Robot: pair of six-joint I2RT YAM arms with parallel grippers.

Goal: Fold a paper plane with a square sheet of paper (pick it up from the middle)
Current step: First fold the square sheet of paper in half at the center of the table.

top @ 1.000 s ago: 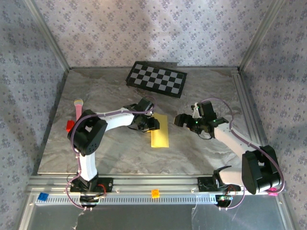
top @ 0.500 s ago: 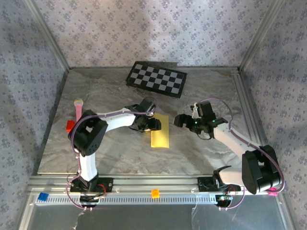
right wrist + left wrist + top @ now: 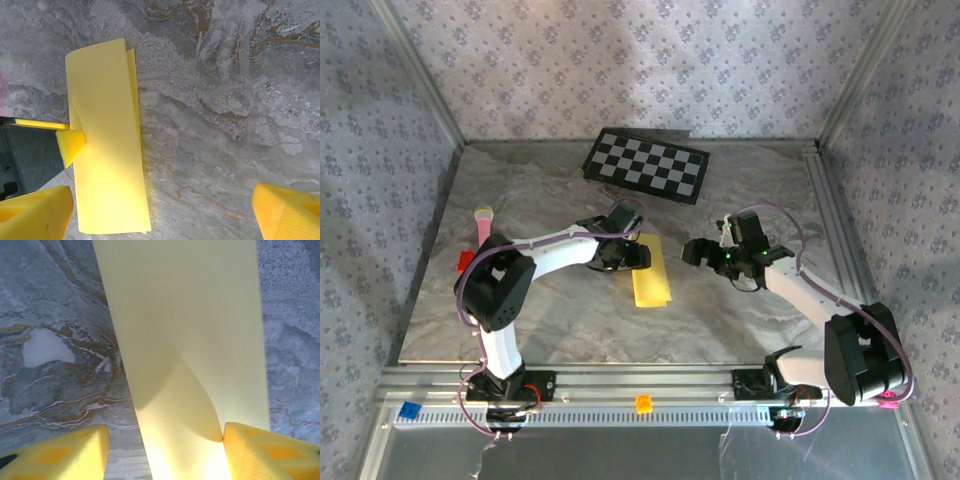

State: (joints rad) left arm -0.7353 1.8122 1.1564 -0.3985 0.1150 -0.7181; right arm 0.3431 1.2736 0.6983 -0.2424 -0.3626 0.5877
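Marble table (image 3: 570, 320) | folded yellow sheet (image 3: 653, 282) lying flat | left gripper (image 3: 165, 452) parted astride its long edge | right gripper (image 3: 162, 212) wide, empty

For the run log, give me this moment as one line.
paper: folded, flat on table | left pincer: open, over paper | right pincer: open, empty

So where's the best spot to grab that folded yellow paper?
Probably mid-length on the long edge by the left gripper, coming in from that side. The yellow paper lies folded into a narrow strip, and there its top layer bows up, leaving room for a finger.
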